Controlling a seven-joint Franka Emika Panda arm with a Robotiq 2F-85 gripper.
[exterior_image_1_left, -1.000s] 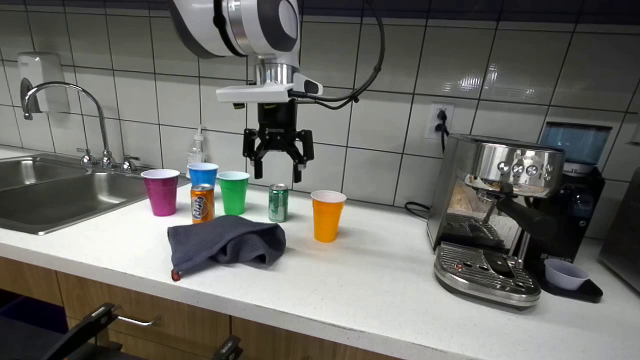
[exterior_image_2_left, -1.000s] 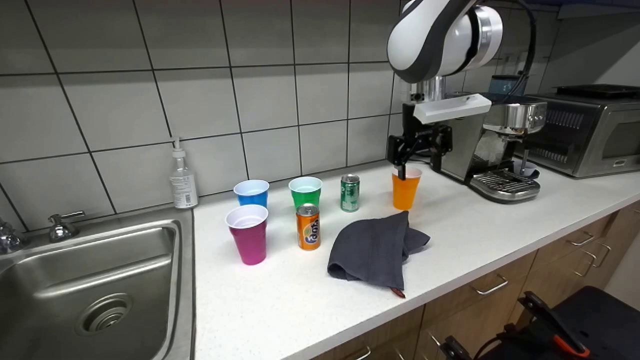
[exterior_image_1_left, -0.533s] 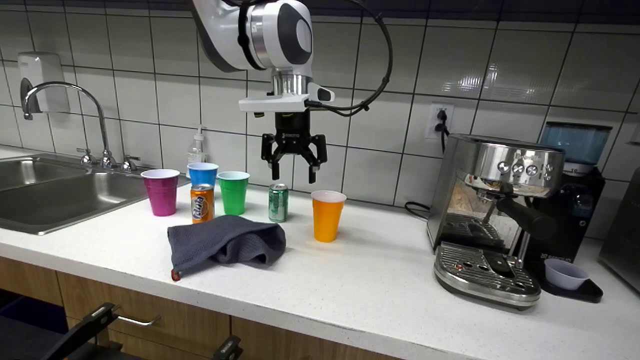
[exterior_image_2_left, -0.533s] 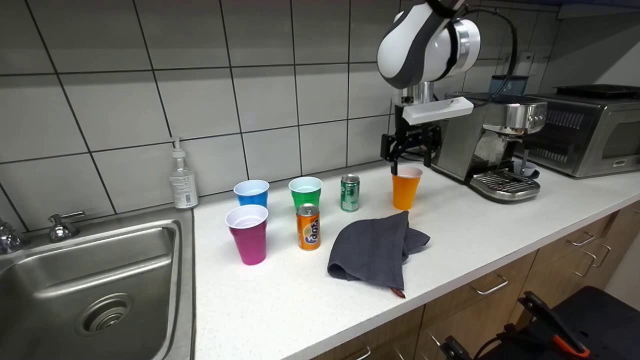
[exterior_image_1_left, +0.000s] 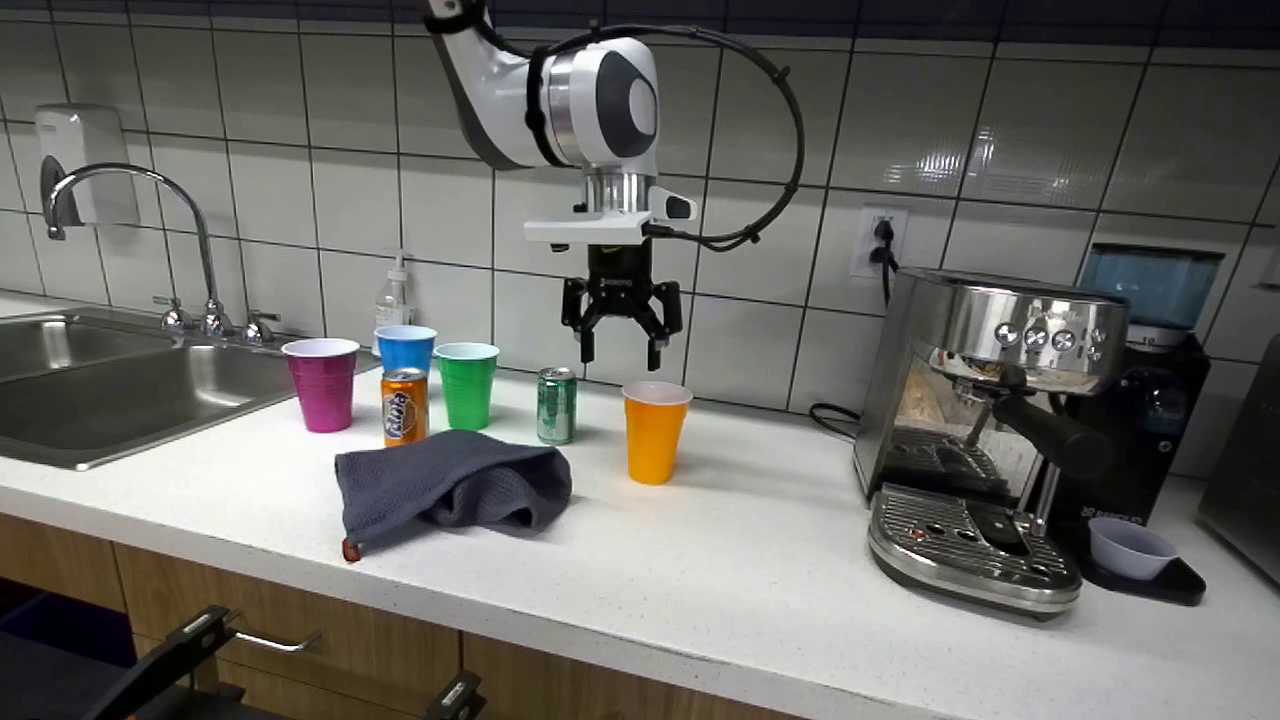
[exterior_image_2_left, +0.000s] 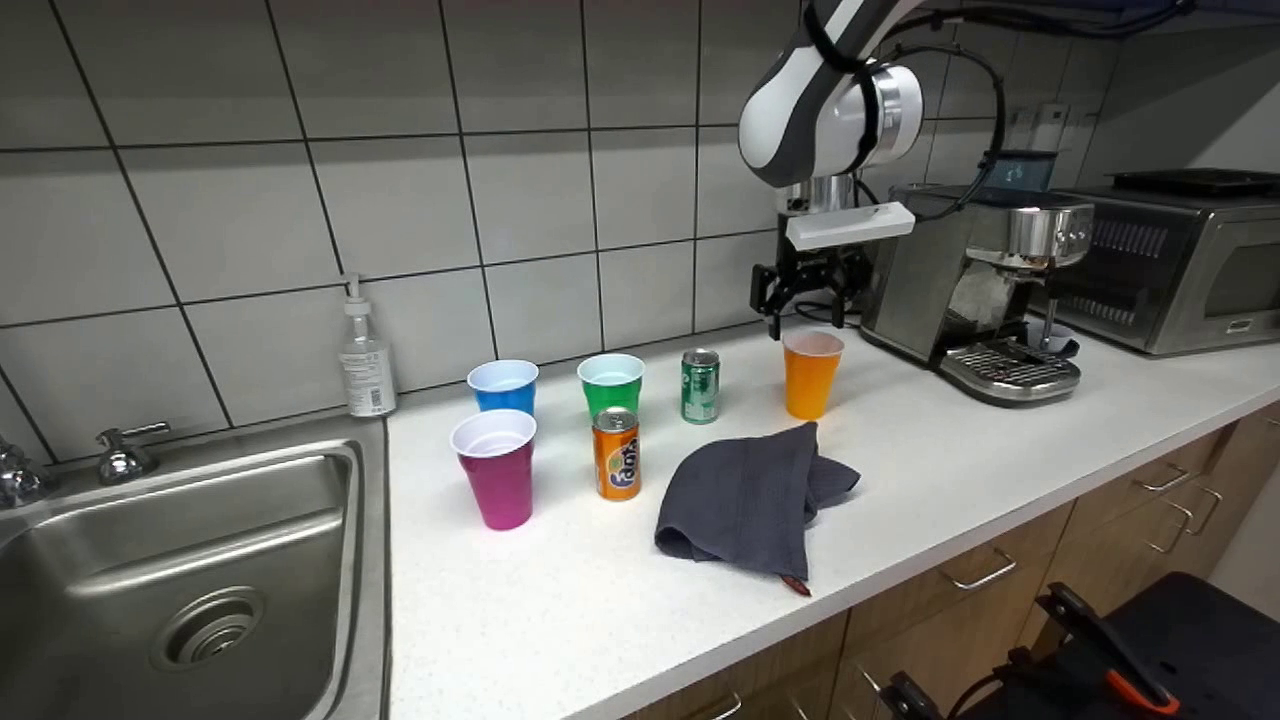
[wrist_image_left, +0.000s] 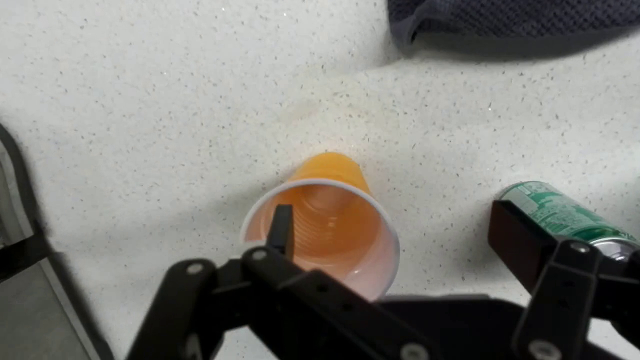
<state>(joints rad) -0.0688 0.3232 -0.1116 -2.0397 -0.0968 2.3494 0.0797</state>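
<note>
Orange cup (exterior_image_1_left: 655, 436): pale rim, upright on white counter (exterior_image_1_left: 760, 560), mouth up.

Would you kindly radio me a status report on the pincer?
Pincer open, holding nothing. Orange cup upright, lower down, untouched. Green can standing nearby, perhaps in the way.

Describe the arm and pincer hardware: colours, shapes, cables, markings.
Arm: rounded white shells, dark grey panels, silver bands, a black strap and a looping black cable. A flat white bar sits above the black pincer, which has two jointed fingers and pale lettering too small to read.
</note>
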